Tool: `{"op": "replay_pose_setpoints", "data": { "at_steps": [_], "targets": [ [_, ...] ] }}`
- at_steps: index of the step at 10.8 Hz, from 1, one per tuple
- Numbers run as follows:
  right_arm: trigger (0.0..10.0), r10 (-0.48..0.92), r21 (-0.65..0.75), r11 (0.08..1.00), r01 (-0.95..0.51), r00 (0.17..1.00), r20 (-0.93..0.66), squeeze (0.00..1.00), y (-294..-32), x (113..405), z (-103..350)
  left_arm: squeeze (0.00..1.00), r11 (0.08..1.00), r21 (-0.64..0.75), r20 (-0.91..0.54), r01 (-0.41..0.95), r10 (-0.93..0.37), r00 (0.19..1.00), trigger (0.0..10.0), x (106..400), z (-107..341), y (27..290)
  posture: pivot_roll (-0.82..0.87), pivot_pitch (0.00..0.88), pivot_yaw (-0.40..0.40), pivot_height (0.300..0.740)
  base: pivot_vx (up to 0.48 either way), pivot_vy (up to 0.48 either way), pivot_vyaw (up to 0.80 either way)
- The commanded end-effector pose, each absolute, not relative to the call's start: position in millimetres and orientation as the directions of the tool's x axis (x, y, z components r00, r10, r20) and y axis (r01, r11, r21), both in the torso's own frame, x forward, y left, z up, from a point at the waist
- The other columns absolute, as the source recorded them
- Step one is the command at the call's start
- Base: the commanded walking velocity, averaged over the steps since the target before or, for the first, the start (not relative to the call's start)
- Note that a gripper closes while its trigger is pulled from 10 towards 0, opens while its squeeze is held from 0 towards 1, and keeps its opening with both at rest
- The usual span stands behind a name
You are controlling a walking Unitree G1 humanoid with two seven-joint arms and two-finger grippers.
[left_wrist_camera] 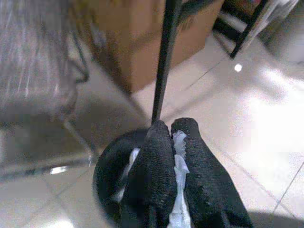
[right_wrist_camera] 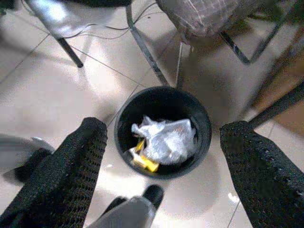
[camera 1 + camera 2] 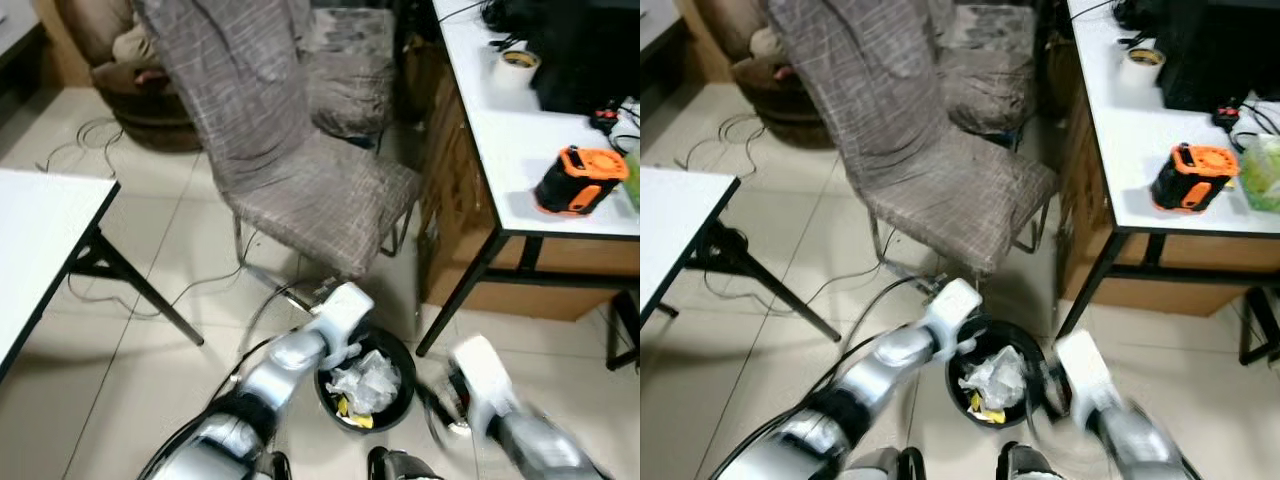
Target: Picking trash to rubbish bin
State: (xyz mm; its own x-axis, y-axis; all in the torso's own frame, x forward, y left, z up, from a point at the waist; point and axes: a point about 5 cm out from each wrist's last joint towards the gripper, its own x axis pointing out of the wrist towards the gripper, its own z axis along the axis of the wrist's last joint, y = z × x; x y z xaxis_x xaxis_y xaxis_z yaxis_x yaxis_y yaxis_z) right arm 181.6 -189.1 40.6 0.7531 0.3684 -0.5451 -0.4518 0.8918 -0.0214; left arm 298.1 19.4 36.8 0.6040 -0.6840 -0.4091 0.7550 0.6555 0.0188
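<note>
1. Down on the tiled floor (image 3: 150, 400), just in front of the robot's feet, stands a round black rubbish bin (image 3: 398, 352) holding a crumpled clear plastic bag (image 3: 368, 380) and a yellow scrap (image 3: 350, 410).
2. Over the bin's far-left rim hangs the left pincer (image 1: 173, 137); its two black fingers (image 1: 152, 175) are pressed together on a strip of white tissue (image 1: 178, 190) that shows between them, above the bin's mouth.
3. At the bin's right side, above the floor, the right pincer (image 2: 161, 156) is spread wide, one finger (image 2: 78, 161) on either side of the bin in its wrist view, with nothing between them.
4. Behind the bin stands a chair (image 3: 300, 180) draped in grey checked cloth, its metal legs just beyond the bin's far rim.
5. To the right is a white surface (image 3: 500, 130) on black legs, carrying an orange-and-black tool (image 3: 580, 180) and a roll of tape (image 3: 518, 62); a brown cardboard box (image 3: 450, 200) sits beneath it.
6. At the left edge is the corner of another white surface (image 3: 40, 240), with thin cables (image 3: 200, 285) trailing over the floor between it and the chair.
</note>
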Motion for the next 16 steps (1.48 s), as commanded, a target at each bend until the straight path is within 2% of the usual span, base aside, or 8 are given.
{"op": "replay_pose_setpoints", "data": {
  "at_steps": [1, 2, 4, 12, 16],
  "targets": [
    [10.0, 0.359, -0.016, 0.899, -0.437, 0.759, -0.544, 0.0, -192.0, 178.9, 47.5, 1.0, 0.653, -0.022, -0.414, 0.757, -0.695, 0.588, 10.0, 295.8, 32.8, 19.7, -0.25, 0.151, 0.073, 0.74, 0.0, 0.0, 0.0],
    [10.0, 0.349, -0.003, 0.905, -0.426, 0.746, -0.567, 0.0, -189.8, 165.0, 52.0, 1.0, 0.643, -0.009, -0.394, 0.766, -0.706, 0.589, 10.0, 298.4, 36.8, 14.6, -0.26, 0.148, 0.072, 0.74, 0.0, 0.0, 0.0],
    [10.0, 0.35, 0.012, 0.904, -0.427, 0.725, -0.593, 0.0, -183.7, 158.7, 53.9, 1.0, 0.657, -0.014, -0.363, 0.754, -0.706, 0.609, 10.0, 305.1, 44.0, 12.4, -0.25, 0.145, 0.065, 0.74, 0.0, 0.0, 0.0],
    [10.0, 0.319, -0.017, 0.909, -0.416, 0.723, -0.612, 0.0, -181.9, 167.1, 56.5, 1.0, 0.609, -0.141, -0.312, 0.78, -0.775, 0.549, 10.0, 300.3, 46.9, -1.4, -0.25, 0.134, 0.058, 0.74, 0.0, 0.0, 0.0],
    [10.0, 0.31, -0.023, 0.912, -0.41, 0.725, -0.616, 0.0, -186.8, 171.2, 57.6, 1.0, 0.625, -0.114, -0.28, 0.772, -0.766, 0.579, 10.0, 304.7, 52.5, -0.3, -0.25, 0.136, 0.056, 0.74, 0.0, 0.0, 0.0]
  ]
}}
